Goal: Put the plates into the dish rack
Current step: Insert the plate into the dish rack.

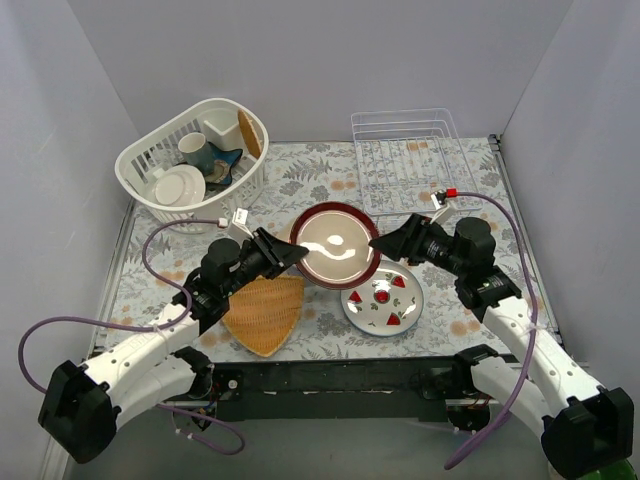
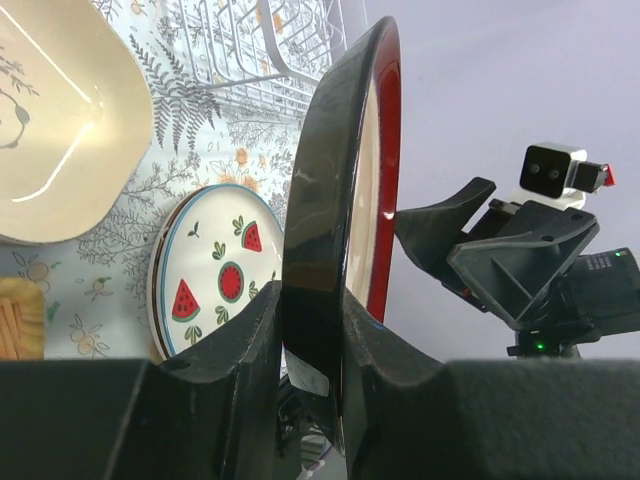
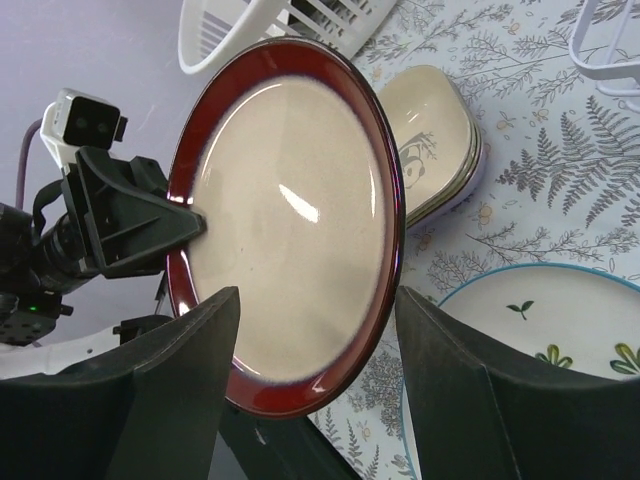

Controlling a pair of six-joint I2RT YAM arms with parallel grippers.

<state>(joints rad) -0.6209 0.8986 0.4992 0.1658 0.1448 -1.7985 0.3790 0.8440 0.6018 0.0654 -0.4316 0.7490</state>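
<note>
Glaze is judged to leave the dark red-brown plate (image 1: 335, 245) slippery and breakable, best taken by its rim, where it is pinched above the table's (image 1: 310, 170) middle by the left fingers (image 2: 240, 370), the right fingers (image 3: 190, 380) spread astride it.

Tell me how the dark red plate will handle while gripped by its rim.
Probably rigid: the dark red plate holds shape, clamped at one rim by the left gripper. Its glossy glaze shows glare, so it may slip or pivot. Likely ceramic, thus breakable if dropped.
</note>
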